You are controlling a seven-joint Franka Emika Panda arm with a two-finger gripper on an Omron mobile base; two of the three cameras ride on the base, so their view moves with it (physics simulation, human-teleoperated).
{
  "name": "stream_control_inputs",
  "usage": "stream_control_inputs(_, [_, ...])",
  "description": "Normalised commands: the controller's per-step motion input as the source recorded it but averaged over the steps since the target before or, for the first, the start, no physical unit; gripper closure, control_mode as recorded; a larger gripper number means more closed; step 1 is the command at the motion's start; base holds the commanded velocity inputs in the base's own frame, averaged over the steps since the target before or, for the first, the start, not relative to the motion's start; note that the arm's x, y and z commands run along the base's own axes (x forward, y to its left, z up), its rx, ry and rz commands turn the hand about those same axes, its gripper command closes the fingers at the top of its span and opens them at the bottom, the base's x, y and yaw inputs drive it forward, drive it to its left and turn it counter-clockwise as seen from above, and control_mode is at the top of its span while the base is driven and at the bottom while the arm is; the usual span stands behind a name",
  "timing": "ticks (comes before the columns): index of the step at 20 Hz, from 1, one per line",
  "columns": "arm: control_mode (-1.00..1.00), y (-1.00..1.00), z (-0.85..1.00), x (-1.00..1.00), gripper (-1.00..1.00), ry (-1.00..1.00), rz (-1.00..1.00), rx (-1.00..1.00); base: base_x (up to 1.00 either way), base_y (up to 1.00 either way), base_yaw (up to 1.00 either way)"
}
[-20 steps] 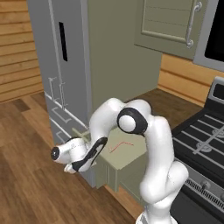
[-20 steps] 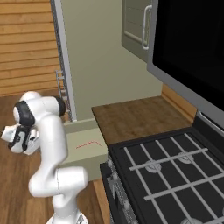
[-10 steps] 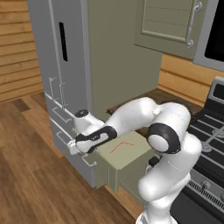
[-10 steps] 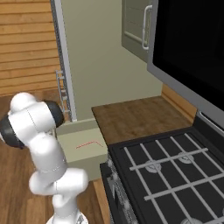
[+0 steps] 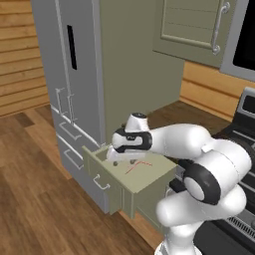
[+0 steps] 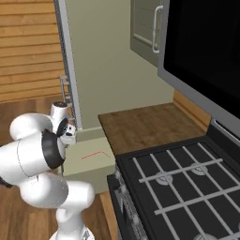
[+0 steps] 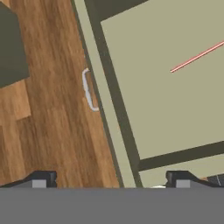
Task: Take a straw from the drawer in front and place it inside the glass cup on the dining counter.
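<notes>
The straw (image 5: 138, 166) lies flat on the floor of the open drawer (image 5: 149, 180) — toward its back, well apart from the front edge with the silver handle (image 7: 89, 90). The gripper (image 7: 111, 179) hangs above the drawer's front corner, jaws spread wide and holding nothing — 2 fingertips (image 7: 40, 179) straddling the front wall.

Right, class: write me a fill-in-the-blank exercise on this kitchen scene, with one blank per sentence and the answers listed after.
1. The drawer stands pulled ____.
2. The straw lies on the drawer's ____.
3. The claw hangs above the drawer's front edge with its jaws ____.
4. The drawer's small silver handle sits on its ____.

Missing words: open; floor; open; front
</notes>
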Motion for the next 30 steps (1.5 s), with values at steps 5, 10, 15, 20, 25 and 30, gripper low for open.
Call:
stream_control_inputs(5, [-1.00, -0.40, -0.03, 0.60, -1.00, 0.06, 0.00, -0.06, 0.00, 0.00, 0.00])
stream_control_inputs(10, [-1.00, -0.16, -0.19, 0.42, -1.00, 0.00, 0.01, -0.14, 0.00, 0.00, 0.00])
stream_control_inputs(15, [-1.00, 0.00, -0.61, 0.00, -1.00, 0.00, 0.03, -0.07, 0.00, 0.00, 0.00])
stream_control_inputs(20, [-1.00, 0.00, -0.61, 0.00, -1.00, -0.01, 0.00, 0.00, 0.00, 0.00, 0.00])
stream_control_inputs(25, [-1.00, 0.13, -0.45, -0.04, -1.00, 0.00, 0.01, 0.00, 0.00, 0.00, 0.00])
stream_control_inputs(30, [-1.00, 0.50, -0.09, -0.20, -1.00, 0.00, 0.02, 0.00, 0.00, 0.00, 0.00])
